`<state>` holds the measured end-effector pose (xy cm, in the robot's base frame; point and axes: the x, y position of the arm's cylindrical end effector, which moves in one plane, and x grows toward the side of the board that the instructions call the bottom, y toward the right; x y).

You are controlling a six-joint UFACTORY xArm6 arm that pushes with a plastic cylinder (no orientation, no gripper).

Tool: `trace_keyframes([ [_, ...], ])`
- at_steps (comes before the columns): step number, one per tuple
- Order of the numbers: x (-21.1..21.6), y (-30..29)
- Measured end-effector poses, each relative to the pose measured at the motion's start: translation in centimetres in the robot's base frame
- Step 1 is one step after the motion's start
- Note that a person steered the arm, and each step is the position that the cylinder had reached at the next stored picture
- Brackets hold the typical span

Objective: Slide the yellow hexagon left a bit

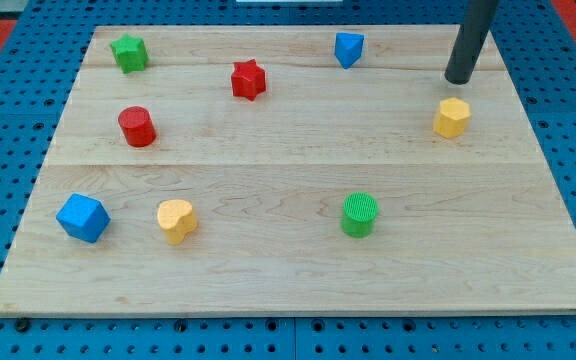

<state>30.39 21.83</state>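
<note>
My tip (459,79) sits just above the yellow hexagon (451,117), apart. No hand fitted; nothing held. I judge it must round to the hexagon's right side.

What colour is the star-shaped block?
Red. The star block shows clearly in the camera view, near the board's top.

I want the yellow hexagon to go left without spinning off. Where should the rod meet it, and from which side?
Contact the yellow hexagonal block on its side facing the view's right, centred, pushing toward the view's left. My tip now sits just above it toward the view's top, not touching, so it probably must go round to the right first. Off-centre contact would likely turn the block.
</note>
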Motion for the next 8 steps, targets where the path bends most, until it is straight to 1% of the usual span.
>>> trace_keyframes([
  [2,0.0,-1.1],
  [3,0.0,-3.6],
  [4,0.0,-3.3],
  [5,0.1,1.2],
  [6,0.3,1.2],
  [7,4.6,1.2],
  [8,5.6,1.2],
])
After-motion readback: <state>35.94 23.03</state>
